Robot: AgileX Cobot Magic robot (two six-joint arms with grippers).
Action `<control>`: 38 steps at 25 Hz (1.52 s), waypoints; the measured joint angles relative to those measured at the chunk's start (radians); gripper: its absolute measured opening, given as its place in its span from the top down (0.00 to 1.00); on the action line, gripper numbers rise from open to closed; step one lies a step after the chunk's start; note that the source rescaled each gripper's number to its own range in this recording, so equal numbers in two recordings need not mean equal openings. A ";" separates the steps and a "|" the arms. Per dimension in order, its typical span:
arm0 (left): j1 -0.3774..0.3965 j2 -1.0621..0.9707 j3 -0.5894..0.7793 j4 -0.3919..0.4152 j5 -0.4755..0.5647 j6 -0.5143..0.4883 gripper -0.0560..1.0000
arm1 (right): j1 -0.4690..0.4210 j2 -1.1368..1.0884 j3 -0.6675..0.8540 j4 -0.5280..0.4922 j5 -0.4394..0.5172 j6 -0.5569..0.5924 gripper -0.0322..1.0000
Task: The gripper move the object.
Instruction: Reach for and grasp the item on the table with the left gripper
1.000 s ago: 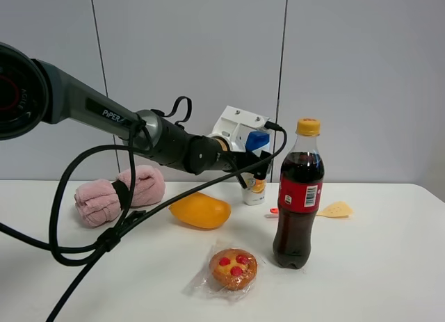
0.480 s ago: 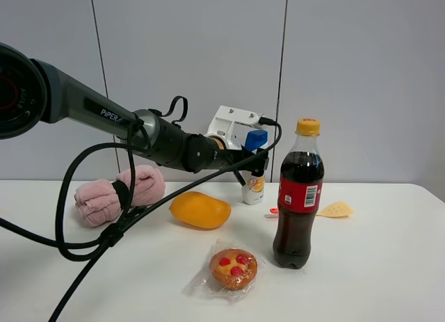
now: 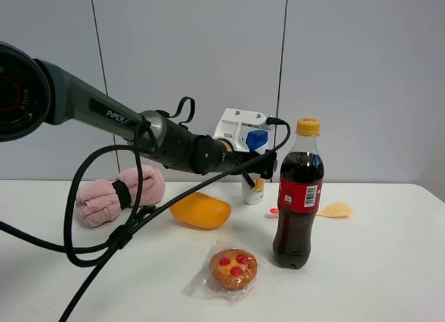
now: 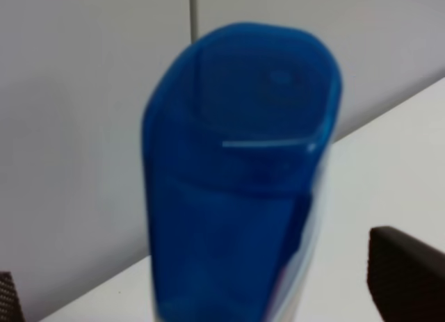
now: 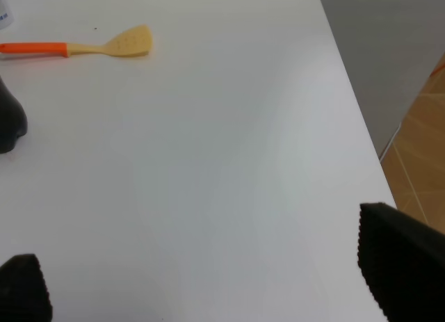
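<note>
Shampoo bottle [image 3: 254, 191] stands upright at centre-back of the bench [image 3: 389, 266], betw. mango [image 3: 200, 210] on its left and cola bottle [image 3: 299, 197] on its right. Left hand [image 3: 257, 172] straddles it below the blue cap [image 4: 243, 162], fingers [image 4: 407, 277] apart, clear of it. Best approach: centre fingers on the body, close squarely, lift straight up; cola stands near, so swing w/ care. Right hand [image 5: 212, 273], fingers wide apart, holds nothing, over bench by spatula [image 5: 104, 45].
</note>
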 joint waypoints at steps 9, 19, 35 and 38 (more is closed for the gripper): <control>0.000 0.000 0.000 -0.001 -0.026 -0.003 0.00 | 0.000 0.000 0.000 0.000 0.000 0.000 0.00; 0.000 0.000 0.000 -0.001 -0.031 -0.003 0.09 | 0.000 0.000 0.000 0.000 0.000 0.000 0.00; 0.000 -0.001 -0.003 -0.001 0.002 -0.004 0.92 | 0.000 0.000 0.000 0.000 0.000 0.000 0.00; 0.000 -0.020 -0.003 0.004 0.048 -0.004 0.92 | 0.000 0.000 0.000 0.000 0.000 0.000 0.00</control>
